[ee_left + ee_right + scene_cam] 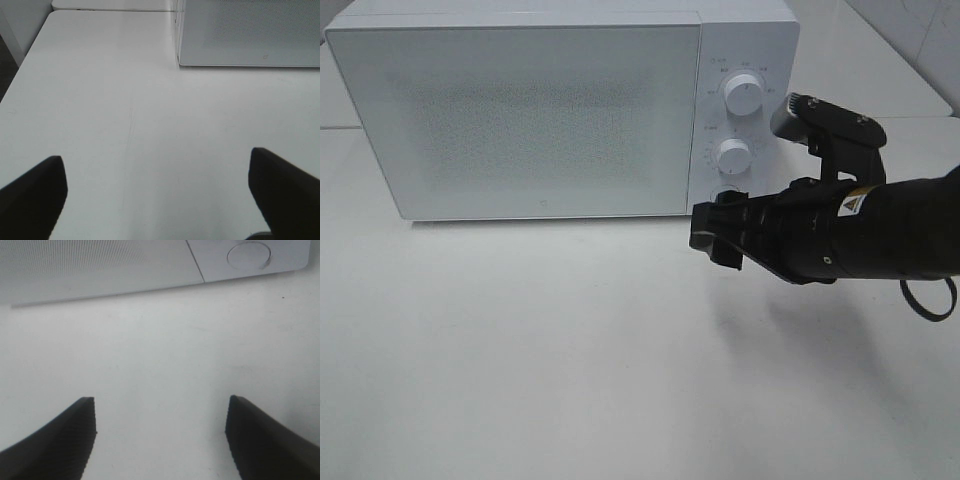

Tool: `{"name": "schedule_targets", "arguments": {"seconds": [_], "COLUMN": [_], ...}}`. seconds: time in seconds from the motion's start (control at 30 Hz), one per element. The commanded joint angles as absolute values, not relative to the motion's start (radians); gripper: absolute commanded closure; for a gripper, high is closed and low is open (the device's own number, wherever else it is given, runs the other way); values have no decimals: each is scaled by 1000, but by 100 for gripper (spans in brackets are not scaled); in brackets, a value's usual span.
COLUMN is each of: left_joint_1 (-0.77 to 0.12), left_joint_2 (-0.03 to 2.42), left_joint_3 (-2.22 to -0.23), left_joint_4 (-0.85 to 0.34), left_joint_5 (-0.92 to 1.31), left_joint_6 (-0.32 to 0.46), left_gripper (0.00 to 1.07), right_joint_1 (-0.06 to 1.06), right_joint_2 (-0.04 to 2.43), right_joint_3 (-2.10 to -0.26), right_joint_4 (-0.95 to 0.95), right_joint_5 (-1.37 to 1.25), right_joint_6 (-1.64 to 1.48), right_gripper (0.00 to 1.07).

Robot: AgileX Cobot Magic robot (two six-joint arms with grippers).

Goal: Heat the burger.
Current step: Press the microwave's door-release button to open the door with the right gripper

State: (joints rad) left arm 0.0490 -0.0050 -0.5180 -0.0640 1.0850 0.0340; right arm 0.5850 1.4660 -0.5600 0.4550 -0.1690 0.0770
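- White box microwave oven (520, 110), standing at the back of the white table top (570, 350); its door (515, 115) is closed, with a pale speckled pane that cannot be seen through
- Control panel on the oven's right side: upper round white dial (744, 97), lower round white dial (732, 155), and a round push button (248, 255) at the bottom, partly hidden behind the arm in the high view
- Right gripper (712, 238), black, on a black arm coming in from the right; it hangs low over the table just in front of the button, fingers spread wide with nothing between them, only bare table in the gap
- Black camera block (790, 115) mounted on top of that wrist
- Left gripper (156, 160), black, seen only from its own wrist camera; released, its jaws wide apart over bare table, the oven's front left corner ahead of it
- Burger: no view shows it, so I cannot tell where it is
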Motion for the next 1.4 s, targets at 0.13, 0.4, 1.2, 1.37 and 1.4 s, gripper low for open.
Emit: {"name": "schedule_targets", "arguments": {"seconds": [0.13, 0.4, 1.2, 1.37, 1.4], "left_joint_1": [48, 48, 48, 48, 48], "left_joint_2": [-23, -23, -23, -23, -23], "left_joint_3": [-516, -516, -516, -516, -516], "left_joint_4": [-61, -61, -61, -61, -61], "left_joint_5": [1071, 1071, 1071, 1071, 1071], "left_joint_6": [31, 31, 31, 31, 31], "left_gripper": [13, 13, 13, 13, 13], "right_joint_1": [538, 538, 510, 378, 378], "right_joint_2": [1410, 1339, 764, 633, 633], "right_joint_3": [-658, -774, -794, -792, -792], "right_joint_4": [265, 57, 17, 17, 17], "right_joint_5": [193, 547, 953, 1007, 1007], "right_joint_6": [-13, 50, 20, 0, 0], "right_gripper": [36, 36, 36, 36, 36]}}
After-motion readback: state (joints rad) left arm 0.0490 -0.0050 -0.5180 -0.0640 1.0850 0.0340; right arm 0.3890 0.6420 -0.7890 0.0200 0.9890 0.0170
